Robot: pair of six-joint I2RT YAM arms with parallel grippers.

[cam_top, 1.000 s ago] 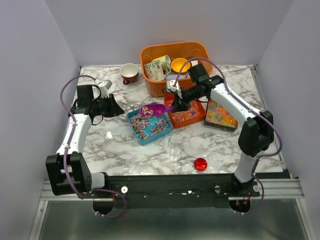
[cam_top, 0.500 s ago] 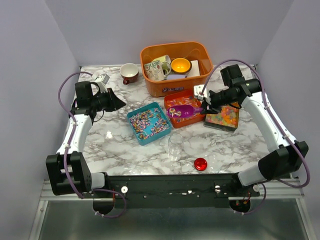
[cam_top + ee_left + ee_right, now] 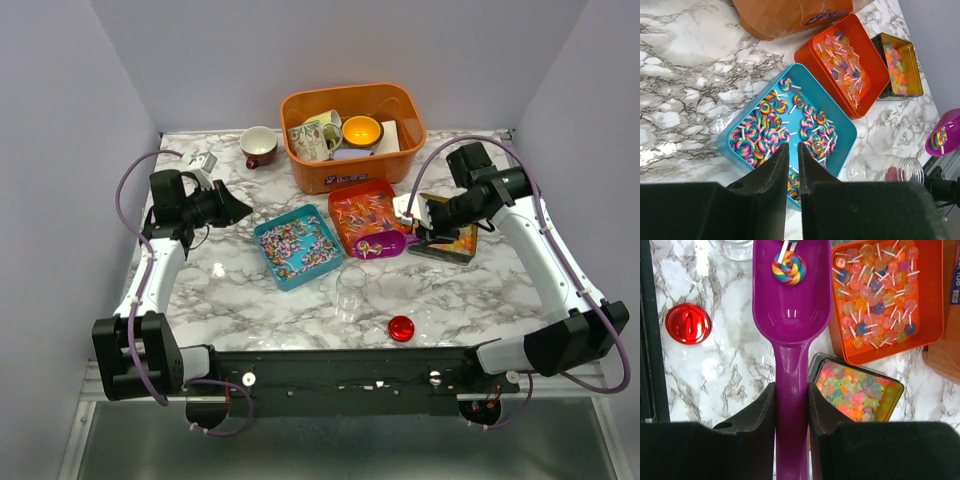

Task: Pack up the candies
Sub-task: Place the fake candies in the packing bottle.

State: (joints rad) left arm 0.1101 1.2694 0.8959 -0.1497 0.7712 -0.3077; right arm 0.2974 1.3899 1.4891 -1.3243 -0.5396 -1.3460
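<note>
Right end effector (image 3: 791,395): jaws pinch the scoop (image 3: 790,300) by its handle. Within the last second it has carried the scoop from above the blue tray (image 3: 832,102), across the orange tray (image 3: 927,315), to that tray's near edge. The bowl tip now sits just beside the jar (image 3: 351,292) on the counter (image 3: 250,300). At least one swirl lollipop (image 3: 789,267) lies at the bowl tip; the other candies (image 3: 762,137) remain in the blue tray and orange tray. Judgement: the load is fetched, and tipping it into the jar comes next. Left end effector (image 3: 793,147): fingers narrowly parted, empty, above the blue tray, almost unmoved.
</note>
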